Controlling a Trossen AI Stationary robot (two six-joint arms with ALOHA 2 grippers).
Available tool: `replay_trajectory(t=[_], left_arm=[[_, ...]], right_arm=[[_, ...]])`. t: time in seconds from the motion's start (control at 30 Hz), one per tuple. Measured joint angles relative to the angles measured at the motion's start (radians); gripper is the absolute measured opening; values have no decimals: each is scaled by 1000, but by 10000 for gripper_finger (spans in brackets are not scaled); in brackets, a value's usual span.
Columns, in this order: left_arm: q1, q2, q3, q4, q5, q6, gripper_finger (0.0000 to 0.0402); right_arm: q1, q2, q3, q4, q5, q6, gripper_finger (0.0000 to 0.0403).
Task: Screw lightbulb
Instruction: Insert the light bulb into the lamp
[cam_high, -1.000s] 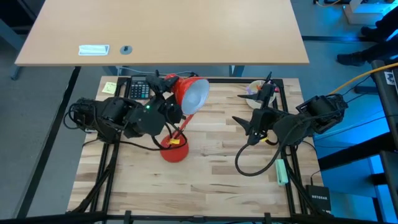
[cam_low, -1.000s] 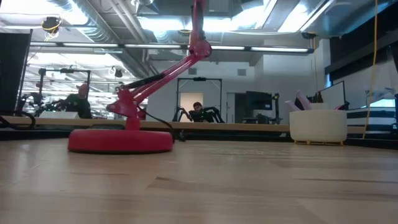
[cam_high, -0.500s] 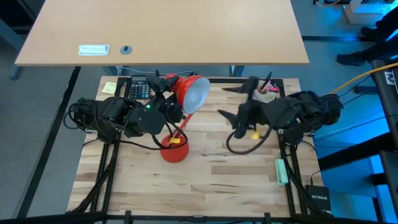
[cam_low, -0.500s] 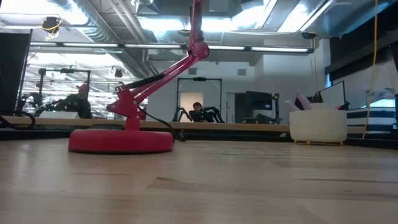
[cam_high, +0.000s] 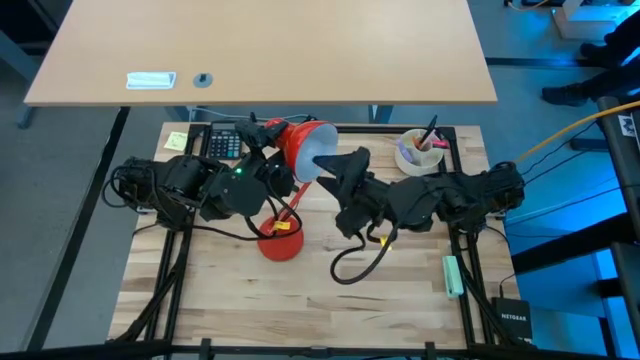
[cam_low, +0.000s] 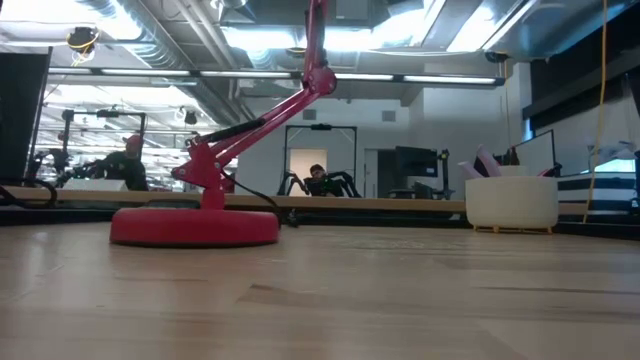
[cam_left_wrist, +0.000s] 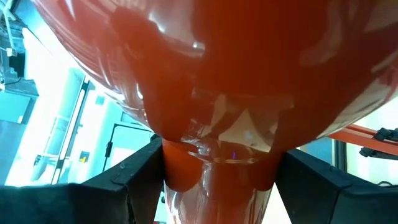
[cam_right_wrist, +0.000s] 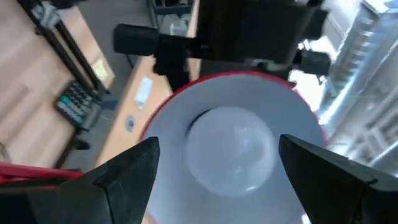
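A red desk lamp stands on its round base (cam_high: 280, 243) on the wooden table, its shade (cam_high: 305, 145) raised and tipped, the white mouth facing the table's right. The white lightbulb (cam_right_wrist: 230, 149) sits deep inside the shade. My left gripper (cam_high: 274, 142) is behind the shade, shut on the lamp's neck. My right gripper (cam_high: 338, 162) hangs level just before the shade's mouth, open. Its fingers (cam_right_wrist: 127, 168) stand either side of the bulb in the right wrist view and short of it, touching nothing. My left gripper pinches the lamp's red neck (cam_left_wrist: 217, 180), just behind the shade's narrow end, between its two fingers (cam_left_wrist: 140, 180). The fingers come nearly level from the table's left side and lie across the neck. The lamp stays upright on its base on the table.
A calculator (cam_high: 222, 143) and a yellow note (cam_high: 177, 140) lie at the far left. A white cup (cam_high: 420, 152) with pens stands at the far right, a green marker (cam_high: 452, 275) near the right edge. The table's near half is bare wood (cam_high: 330, 290).
My right gripper has swung from the table's far right toward the left, up to the mouth of the lamp's shade, rolling about its own axis on the way. Its fingers have stayed open. The lamp has kept still.
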Motion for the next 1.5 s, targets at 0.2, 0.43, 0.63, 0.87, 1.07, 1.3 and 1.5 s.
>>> replay_trajectory(t=[0.2, 0.43, 0.63, 0.87, 1.07, 1.3, 1.5], left_arm=[[0, 1, 0, 0, 0, 0, 251], [0, 1, 0, 0, 0, -2, 251], [0, 1, 0, 0, 0, -4, 251], [0, 1, 0, 0, 9, -6, 251], [0, 1, 0, 3, 12, -9, 251], [0, 1, 0, 1, 12, -9, 251], [0, 1, 0, 1, 12, -9, 251]], right_arm=[[-12, 5, 0, 34, 26, -191, 335], [-62, 5, 0, 30, -3, -355, 335], [-78, 6, 0, 31, -52, -361, 335], [-89, 19, 1, 53, -77, -430, 335], [-104, 27, 1, 86, -71, -430, 327], [-103, 38, 1, 121, -47, -429, 254], [-101, 45, 1, 129, -35, -321, 247]])
